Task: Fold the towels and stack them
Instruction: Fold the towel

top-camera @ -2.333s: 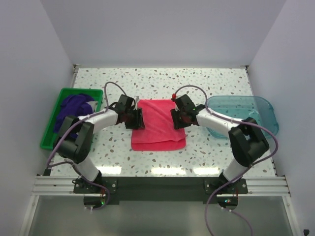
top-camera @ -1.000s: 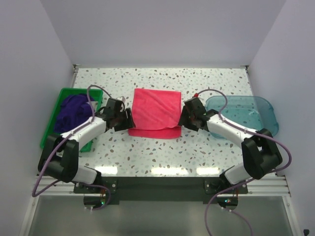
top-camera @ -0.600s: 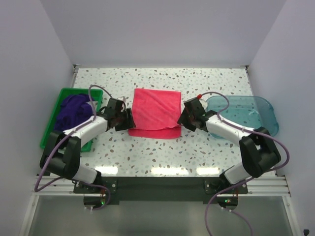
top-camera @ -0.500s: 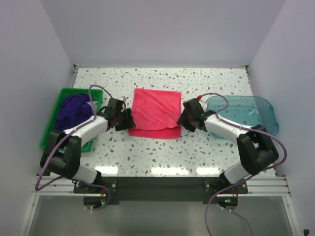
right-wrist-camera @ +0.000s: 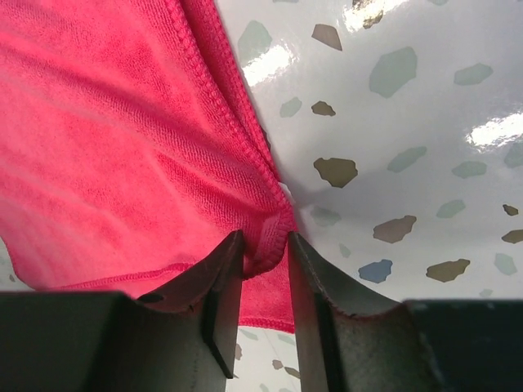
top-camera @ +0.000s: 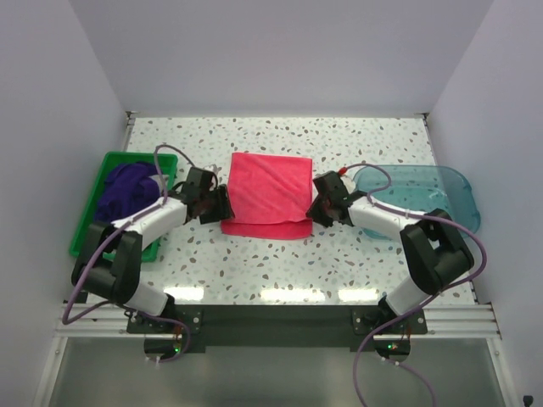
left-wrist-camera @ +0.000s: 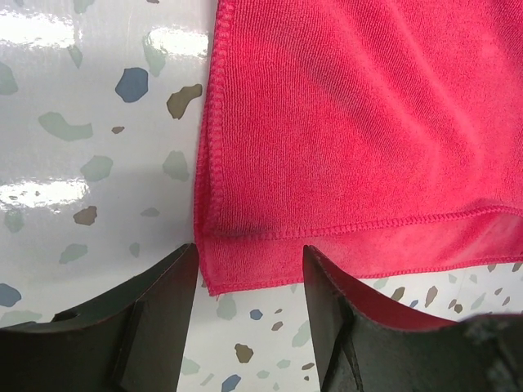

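Mid-counter, between the two arms: pink towel (top-camera: 267,191) lies flat, folded over once, with the lower layer showing as a strip along the near edge (layers not quite matched).

- Left fingers (left-wrist-camera: 155,327) stand apart, straddling the towel's near-left corner; cloth lies between them, not pinched.
- Right fingers (right-wrist-camera: 216,302) are drawn close on the near-right corner, with a bunch of hem clenched between them.
- Purple towels (top-camera: 127,191) sit heaped and unfolded in the green bin (top-camera: 85,229) at the left. How many there are cannot be told.
- Teal tray (top-camera: 458,208) at the right shows no towel in it.
- Counter (top-camera: 280,263) carries no stack.

Judgement: early in the job. The first towel is half folded and probably wants another fold from the near corners. After that it needs placing, and the whole purple heap is left to do.
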Robot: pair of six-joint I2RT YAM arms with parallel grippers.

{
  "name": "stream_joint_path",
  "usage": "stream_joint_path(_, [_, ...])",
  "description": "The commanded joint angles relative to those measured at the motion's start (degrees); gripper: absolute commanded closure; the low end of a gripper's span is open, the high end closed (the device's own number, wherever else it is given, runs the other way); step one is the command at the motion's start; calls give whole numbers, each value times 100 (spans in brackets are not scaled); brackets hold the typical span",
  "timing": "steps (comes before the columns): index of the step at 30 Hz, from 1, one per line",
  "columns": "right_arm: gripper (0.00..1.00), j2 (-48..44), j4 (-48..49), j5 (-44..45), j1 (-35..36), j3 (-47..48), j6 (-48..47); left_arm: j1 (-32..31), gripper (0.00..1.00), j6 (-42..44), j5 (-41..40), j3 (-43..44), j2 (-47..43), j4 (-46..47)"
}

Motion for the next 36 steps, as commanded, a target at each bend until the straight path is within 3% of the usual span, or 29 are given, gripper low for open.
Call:
stream_joint_path(1, [69,3,247,116,-18,-27,163,35,41,48,-82,234,84,216])
stream_joint_path(5, [83,65,274,107,-9,-9,163,26,42,65,-73,270,189,234])
stream_joint_path(6, [90,74,274,107,-9,-9,145,26,43,65,-73,296,207,251])
stream_joint_path(9, [97,82,274,98,-9,-9,110,26,48,65,-73,331,286,251])
stream_joint_path(23, [100,118,327,81,-9,-36,-4,26,54,135,-512,507,541,251])
stream_joint_path(36, [100,127,327,72,-9,-27,-40,26,68,232,-372,533,708,295])
